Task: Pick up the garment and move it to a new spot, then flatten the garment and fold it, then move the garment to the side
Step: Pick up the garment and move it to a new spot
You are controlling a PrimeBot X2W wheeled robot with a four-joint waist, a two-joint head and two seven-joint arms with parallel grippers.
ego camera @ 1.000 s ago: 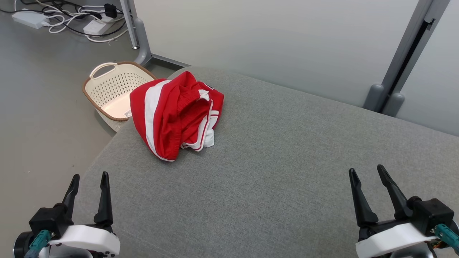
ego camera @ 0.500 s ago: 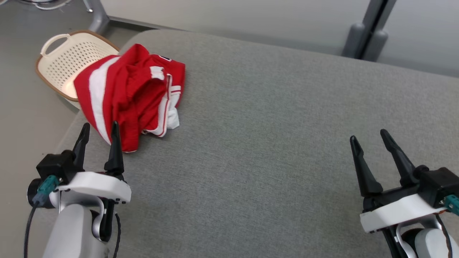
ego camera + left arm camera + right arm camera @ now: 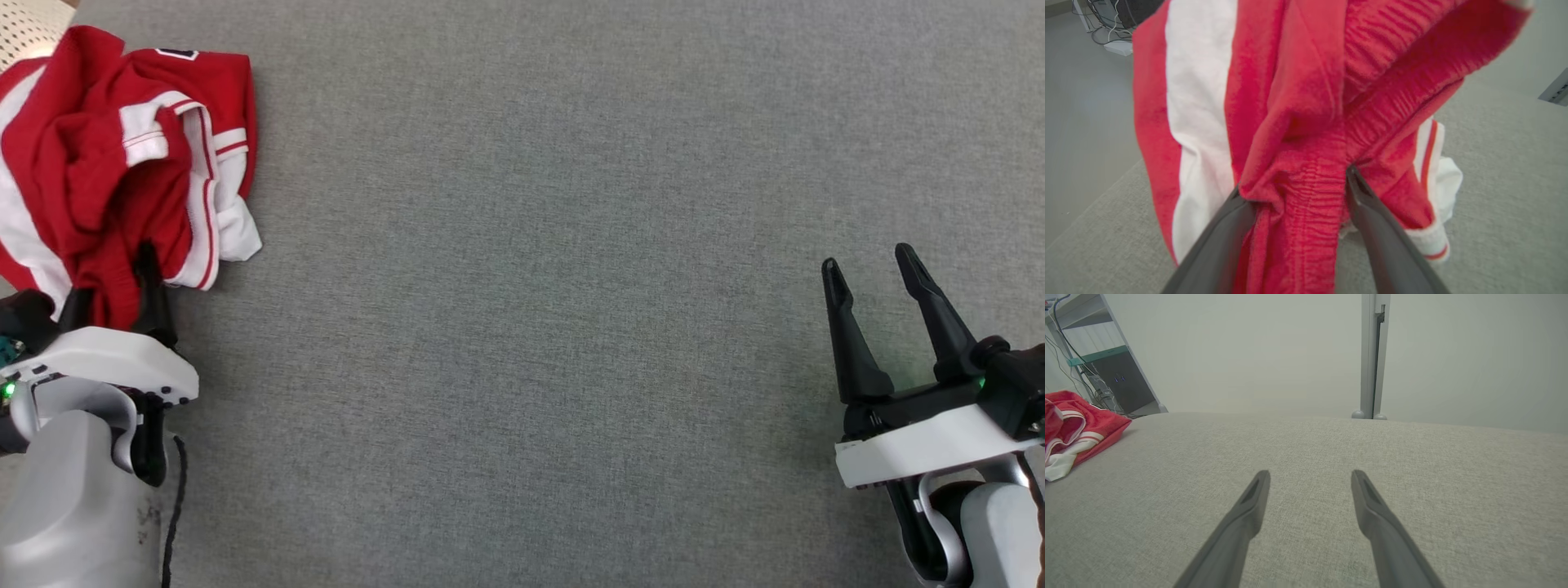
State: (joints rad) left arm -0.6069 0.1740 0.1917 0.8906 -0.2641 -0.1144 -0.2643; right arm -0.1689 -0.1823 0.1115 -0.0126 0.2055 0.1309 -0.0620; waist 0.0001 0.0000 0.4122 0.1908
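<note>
Grey woven cloth covers the counter (image 3: 539,245) from edge to edge in the head view, and both arms sit low at its near side.

The left tool (image 3: 110,282) has its two dark fingers spread wide and pushed into the near edge of the garment (image 3: 90,155). In the left wrist view the left tool (image 3: 1294,179) straddles a gathered, ribbed red fold that looks like an elastic waistband. One finger (image 3: 1220,241) presses against the cloth on one side and the other lies against it on the opposite side. The jaws are not pinched together, and the fold sits loosely between them. Past the fingertips the garment (image 3: 1298,81) rises in a crumpled heap of red cloth with a broad white stripe, and a white cuff with thin red lines lies off to one side. It rests on the counter at the far left corner of the head view, bunched rather than flat. Just behind it a corner of a cream perforated basket (image 3: 20,24) shows.

The right tool (image 3: 868,260) is well apart from the garment, at the lower right of the head view, its fingers spread wide with nothing between them. Seen from its own wrist, the right tool (image 3: 1310,473) hovers over bare grey cloth. The garment (image 3: 1081,424) lies at the far left edge of that view. Beyond the counter (image 3: 1306,437) stand a pale wall and an upright grey post (image 3: 1374,355).
</note>
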